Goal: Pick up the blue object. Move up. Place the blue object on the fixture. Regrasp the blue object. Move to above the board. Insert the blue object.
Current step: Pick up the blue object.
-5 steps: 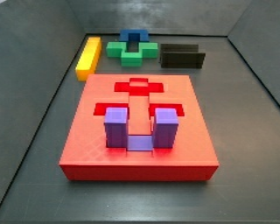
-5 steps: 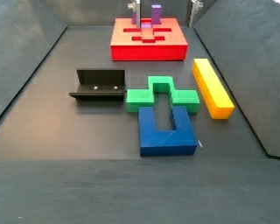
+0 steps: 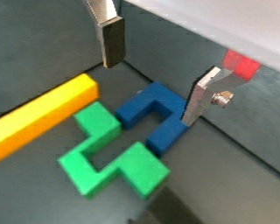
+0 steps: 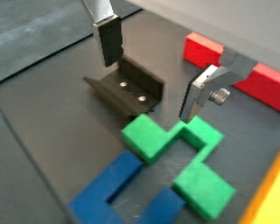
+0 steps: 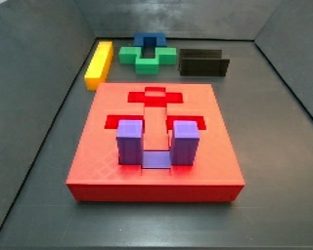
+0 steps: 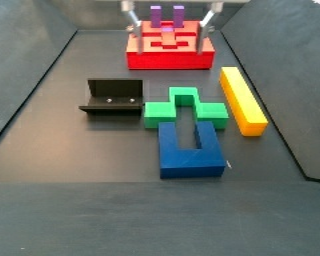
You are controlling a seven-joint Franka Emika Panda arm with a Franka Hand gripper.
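Side views both show the blue object [image 6: 192, 145] lying flat on the dark floor, its two prongs running up against the green notched block [image 6: 187, 107], which it touches. Taking the blue object as the landmark: the yellow bar [image 6: 242, 98] lies just beside it and the green block on one flank, the fixture [image 6: 112, 99] stands near on the opposite flank beside the green block, and the red board [image 6: 170, 48] sits well apart beyond the green block. A purple U-shaped block [image 5: 158, 143] stands upright in a recess of the board.

The gripper [image 3: 154, 68] hangs above the red board with its jaws spread wide and nothing between them; in both wrist views the silver fingers [image 4: 108, 35] are clear of every piece. In a side view the fingers [image 6: 128, 11] appear at the far end of the floor, over the board's end.

Counted: one blue object, one green block, one yellow bar, one purple block, one fixture, one board. No writing or label can be read on any piece.
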